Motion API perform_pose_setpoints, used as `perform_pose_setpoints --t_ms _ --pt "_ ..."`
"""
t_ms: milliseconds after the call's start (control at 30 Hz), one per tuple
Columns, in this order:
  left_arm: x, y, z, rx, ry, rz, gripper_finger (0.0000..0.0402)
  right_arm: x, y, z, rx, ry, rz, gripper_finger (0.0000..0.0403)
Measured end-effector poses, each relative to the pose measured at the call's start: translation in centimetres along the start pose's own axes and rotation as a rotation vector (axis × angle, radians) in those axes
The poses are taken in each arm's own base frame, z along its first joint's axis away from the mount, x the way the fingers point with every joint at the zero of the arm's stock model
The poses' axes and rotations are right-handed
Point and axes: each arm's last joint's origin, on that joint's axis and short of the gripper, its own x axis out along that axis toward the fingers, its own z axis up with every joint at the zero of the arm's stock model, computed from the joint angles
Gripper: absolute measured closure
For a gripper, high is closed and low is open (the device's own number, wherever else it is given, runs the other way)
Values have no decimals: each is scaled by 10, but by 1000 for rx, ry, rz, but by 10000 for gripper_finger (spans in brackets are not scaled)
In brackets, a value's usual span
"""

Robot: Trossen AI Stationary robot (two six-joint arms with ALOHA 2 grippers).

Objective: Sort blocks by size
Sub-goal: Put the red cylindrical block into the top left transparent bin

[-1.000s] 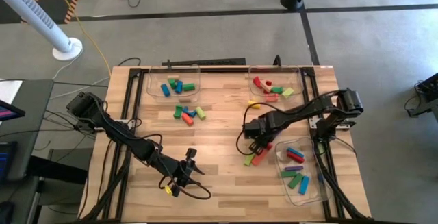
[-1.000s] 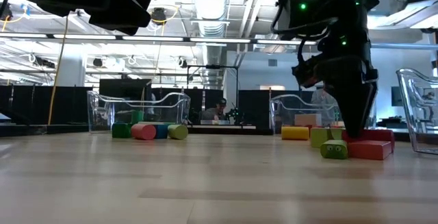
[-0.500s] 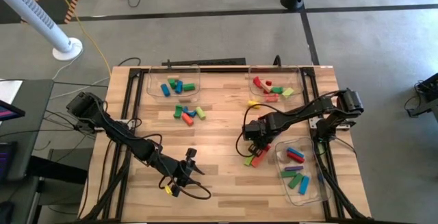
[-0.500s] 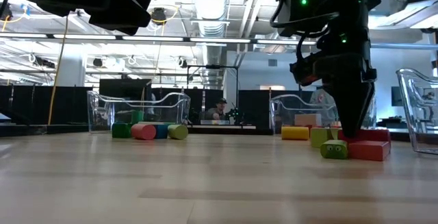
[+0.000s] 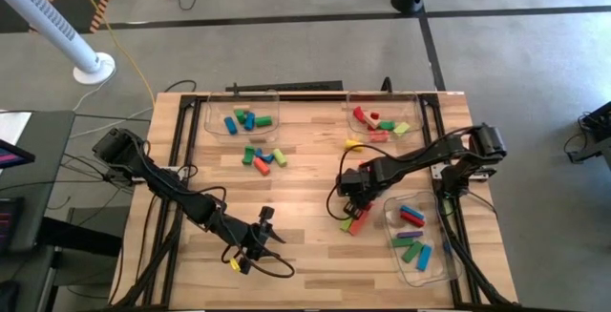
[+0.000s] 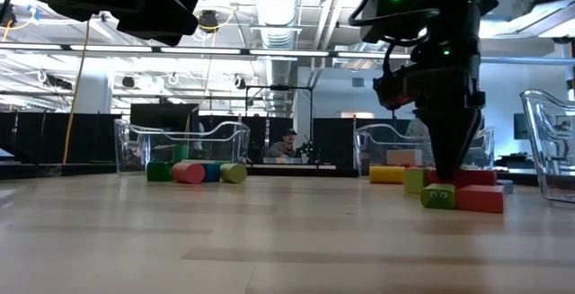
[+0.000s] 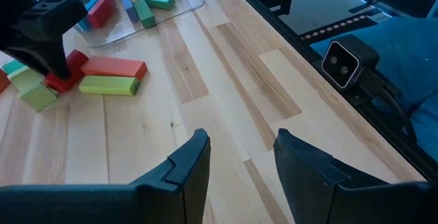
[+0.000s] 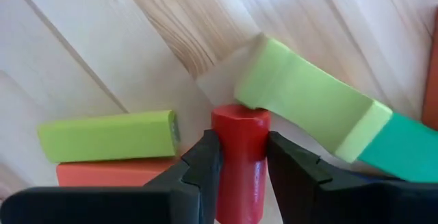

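Gripping a red cylinder (image 8: 239,157) — right hand (image 8: 241,154) — no legible writing.

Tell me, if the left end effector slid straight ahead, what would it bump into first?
Probably nothing on the bare wooden table ahead of the open left end effector; the long lime-green wooden bar seems to lie off to one side.

Overhead view of the wooden bench (image 5: 305,174). Three clear trays (image 5: 239,114) hold coloured blocks (image 5: 246,119); a loose cluster (image 5: 263,156) lies near the left tray. The right tool (image 5: 351,197) stands over red and green blocks (image 5: 355,220); the left tool (image 5: 250,250) waits near the front edge.
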Motion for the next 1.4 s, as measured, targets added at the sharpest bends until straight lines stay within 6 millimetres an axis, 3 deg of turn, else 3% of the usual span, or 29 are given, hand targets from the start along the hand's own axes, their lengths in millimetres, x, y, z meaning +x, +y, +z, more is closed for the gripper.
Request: perform_pose_setpoints --t_ms 300,500,733,1133,1400 --pt "0 0 0 0 0 0 246 17 7 2 -50 42 -14 234" --pt "0 0 0 0 0 1 246 14 8 3 -63 46 -7 256" --pt "0 0 0 1 1 8 246 13 9 3 -66 40 -7 256" --pt "0 0 0 25 1 15 246 -12 35 11 -143 -8 20 257" --pt "0 6 0 76 5 124 246 -28 51 12 -190 -41 38 257"
